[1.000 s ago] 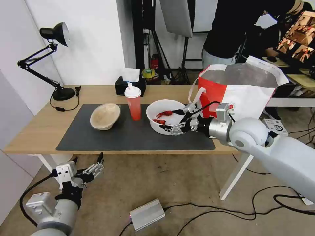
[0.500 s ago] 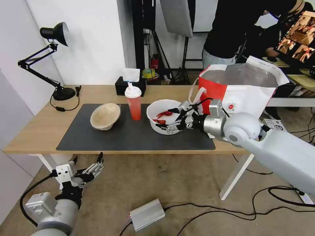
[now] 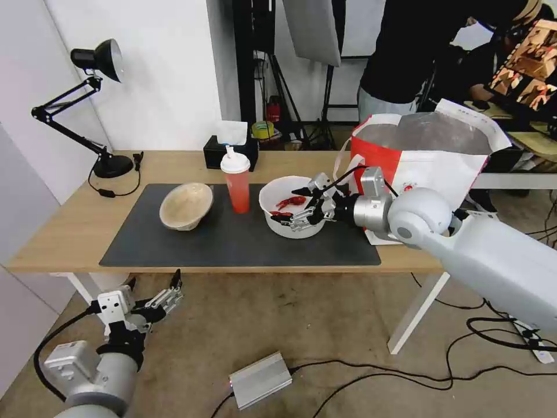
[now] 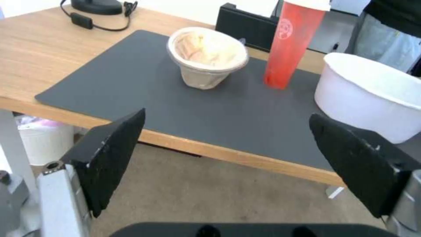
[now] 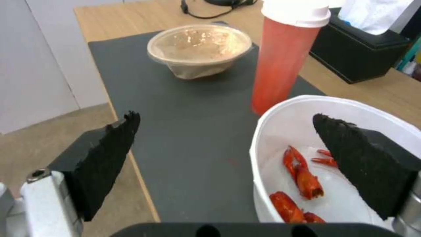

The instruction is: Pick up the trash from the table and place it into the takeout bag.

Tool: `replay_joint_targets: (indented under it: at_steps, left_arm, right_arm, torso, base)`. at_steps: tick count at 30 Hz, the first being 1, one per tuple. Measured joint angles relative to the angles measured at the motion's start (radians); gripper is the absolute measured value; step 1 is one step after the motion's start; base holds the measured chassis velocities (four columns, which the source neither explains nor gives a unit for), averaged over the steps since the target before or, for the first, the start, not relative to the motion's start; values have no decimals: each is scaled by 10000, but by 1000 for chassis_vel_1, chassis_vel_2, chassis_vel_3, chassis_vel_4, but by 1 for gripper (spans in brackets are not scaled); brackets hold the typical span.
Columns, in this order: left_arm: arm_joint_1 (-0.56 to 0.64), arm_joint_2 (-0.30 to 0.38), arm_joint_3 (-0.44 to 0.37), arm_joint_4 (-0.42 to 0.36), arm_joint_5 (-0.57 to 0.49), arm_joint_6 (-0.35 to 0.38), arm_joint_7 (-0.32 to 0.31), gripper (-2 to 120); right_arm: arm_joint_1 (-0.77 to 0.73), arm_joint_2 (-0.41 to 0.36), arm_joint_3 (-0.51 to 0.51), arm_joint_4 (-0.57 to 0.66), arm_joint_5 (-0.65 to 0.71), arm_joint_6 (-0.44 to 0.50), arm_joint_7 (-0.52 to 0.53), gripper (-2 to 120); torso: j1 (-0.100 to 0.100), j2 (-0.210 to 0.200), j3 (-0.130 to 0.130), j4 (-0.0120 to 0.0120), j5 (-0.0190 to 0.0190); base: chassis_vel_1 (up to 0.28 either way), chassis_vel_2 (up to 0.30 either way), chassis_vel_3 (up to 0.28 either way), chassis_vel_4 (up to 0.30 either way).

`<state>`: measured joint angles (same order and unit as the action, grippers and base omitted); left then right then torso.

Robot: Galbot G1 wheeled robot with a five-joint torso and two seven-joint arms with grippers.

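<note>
The right gripper [image 3: 301, 207] hung open over the white bowl's [image 3: 277, 223] near rim; the left gripper [image 3: 155, 297] waited open in front of the bench [image 3: 69, 232].

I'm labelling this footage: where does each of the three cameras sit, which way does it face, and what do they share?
Head view: on the robot's head, looking down at the table and bag; right claw open at the white bowl, left claw open, parked in front of the table.
Left wrist view: in front of the table edge, facing the beige bowl; its own fingers frame it.
Right wrist view: over the white bowl's rim; own fingers straddle it.
Shared: all show the red cup and both bowls.
</note>
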<state>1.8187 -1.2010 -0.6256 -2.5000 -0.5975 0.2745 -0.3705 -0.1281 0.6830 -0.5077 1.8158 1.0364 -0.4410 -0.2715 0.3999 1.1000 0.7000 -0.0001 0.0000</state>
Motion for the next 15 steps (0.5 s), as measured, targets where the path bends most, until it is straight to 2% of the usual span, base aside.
replay_joint_targets:
  at_steps: [6, 15]
  left_arm:
    - [-40, -34, 40, 0, 28, 8, 2, 100]
    - [-87, -53, 122, 0, 28, 11, 13, 100]
  right_arm:
    - [619, 104, -547, -295, 88, -109, -133, 100]
    - [678, 35, -727, -328, 92, -172, -178, 100]
  torso:
    - [0, 0, 0, 0, 0]
    - [0, 0, 0, 0, 0]
  base:
    - [0, 0, 0, 0]
    - [0, 0, 0, 0]
